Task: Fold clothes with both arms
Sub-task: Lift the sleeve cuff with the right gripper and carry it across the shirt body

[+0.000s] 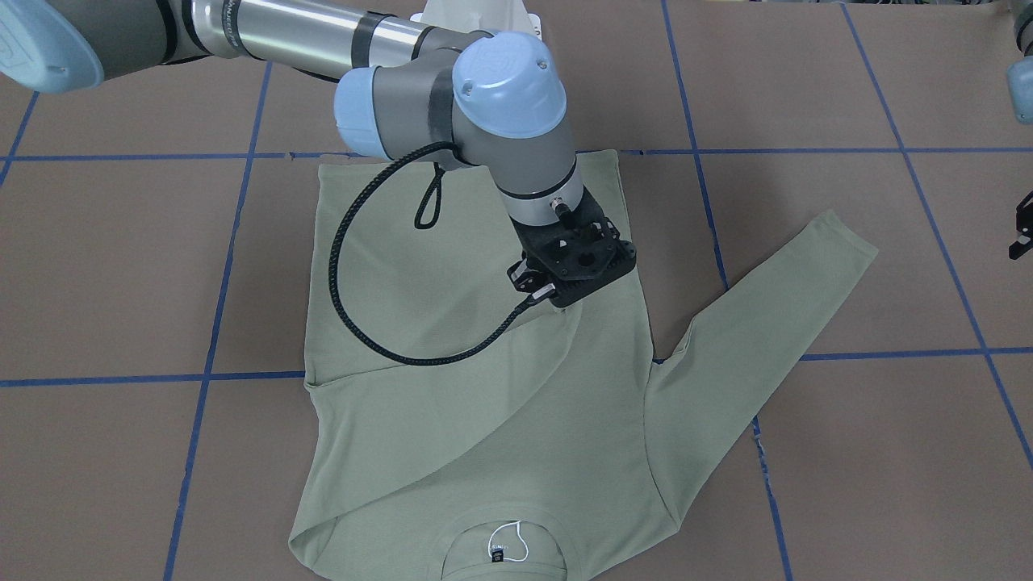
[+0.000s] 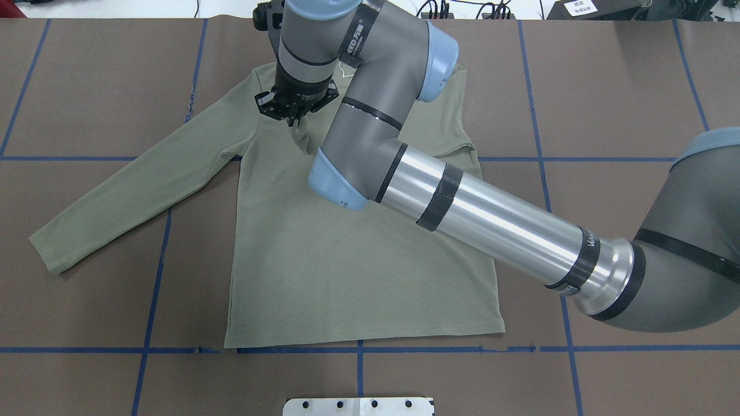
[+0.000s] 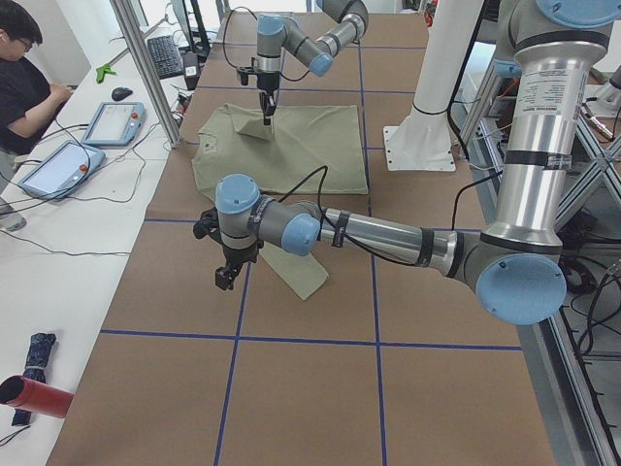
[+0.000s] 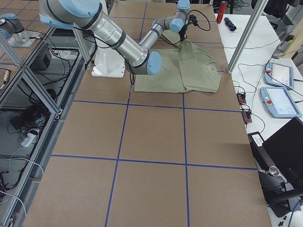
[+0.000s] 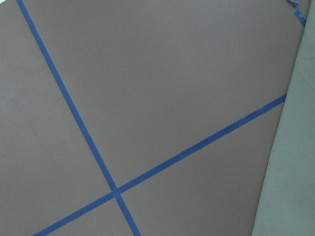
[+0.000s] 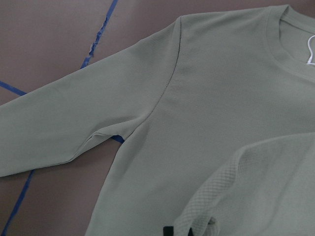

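Sage-green shirt (image 2: pixel 347 277) is lying flat on the brown tabletop (image 2: pixel 607 86), collar on the side away from the robot. Right claw (image 2: pixel 293 118) is pinched tight on the right sleeve (image 1: pixel 436 411), which runs diagonally across the chest (the wrist cam shows fabric bunched up right at the fingers). Left sleeve (image 2: pixel 127 196) is stretched out flat to the side. Left claw (image 3: pixel 224 280) hangs over bare tabletop near that cuff, not touching it. Honestly can't tell if it's spread or closed.
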`<move>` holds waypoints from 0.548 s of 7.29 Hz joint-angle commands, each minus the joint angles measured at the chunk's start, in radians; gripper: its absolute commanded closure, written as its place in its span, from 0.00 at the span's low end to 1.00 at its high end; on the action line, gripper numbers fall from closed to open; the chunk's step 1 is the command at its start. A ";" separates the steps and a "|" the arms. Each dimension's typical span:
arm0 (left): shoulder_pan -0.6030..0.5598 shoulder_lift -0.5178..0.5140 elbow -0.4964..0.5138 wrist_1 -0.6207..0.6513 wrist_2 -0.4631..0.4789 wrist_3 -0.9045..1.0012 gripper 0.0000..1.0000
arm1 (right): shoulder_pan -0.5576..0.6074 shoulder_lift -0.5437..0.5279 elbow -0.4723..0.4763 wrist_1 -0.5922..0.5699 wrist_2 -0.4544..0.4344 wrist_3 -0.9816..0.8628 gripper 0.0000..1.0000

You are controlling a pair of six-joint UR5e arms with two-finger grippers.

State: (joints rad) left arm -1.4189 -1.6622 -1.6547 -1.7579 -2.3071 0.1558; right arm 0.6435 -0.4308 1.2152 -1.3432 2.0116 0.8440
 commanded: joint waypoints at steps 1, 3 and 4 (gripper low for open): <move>0.000 -0.001 0.004 0.000 0.000 0.001 0.00 | -0.068 0.006 -0.002 0.048 -0.072 0.056 1.00; 0.002 -0.008 0.006 0.000 0.000 -0.024 0.00 | -0.074 0.006 -0.049 0.090 -0.099 0.060 1.00; 0.000 -0.011 0.003 -0.002 -0.002 -0.036 0.00 | -0.074 0.017 -0.127 0.149 -0.126 0.060 1.00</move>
State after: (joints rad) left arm -1.4182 -1.6689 -1.6501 -1.7582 -2.3074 0.1372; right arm 0.5716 -0.4233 1.1624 -1.2513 1.9149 0.9021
